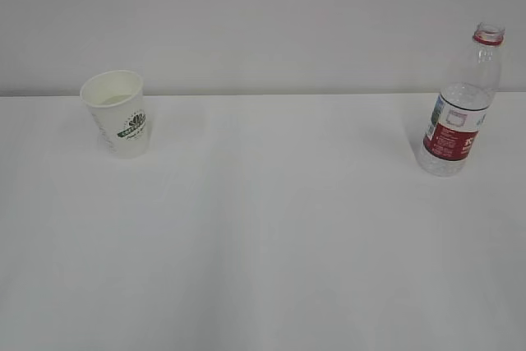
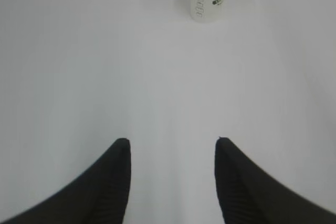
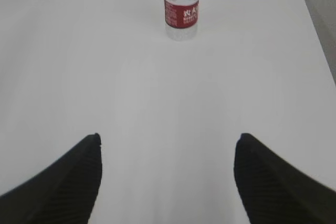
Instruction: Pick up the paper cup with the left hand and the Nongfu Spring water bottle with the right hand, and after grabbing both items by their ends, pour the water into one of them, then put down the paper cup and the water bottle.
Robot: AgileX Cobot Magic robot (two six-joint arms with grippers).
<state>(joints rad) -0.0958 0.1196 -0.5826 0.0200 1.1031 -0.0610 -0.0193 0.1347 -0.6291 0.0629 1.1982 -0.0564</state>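
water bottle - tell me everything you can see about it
The water bottle is clear ribbed plastic with a red-and-white label around its middle and a red neck ring; no cap shows on its open mouth. It looks mostly empty, though the water level is hard to tell. It stands upright on the white table, far right near the back edge, well apart from the paper cup. Nothing touches it but the table.

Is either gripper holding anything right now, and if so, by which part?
Nothing is held. The left gripper and right gripper are both open and empty, well short of the cup and bottle, which stand on the table.
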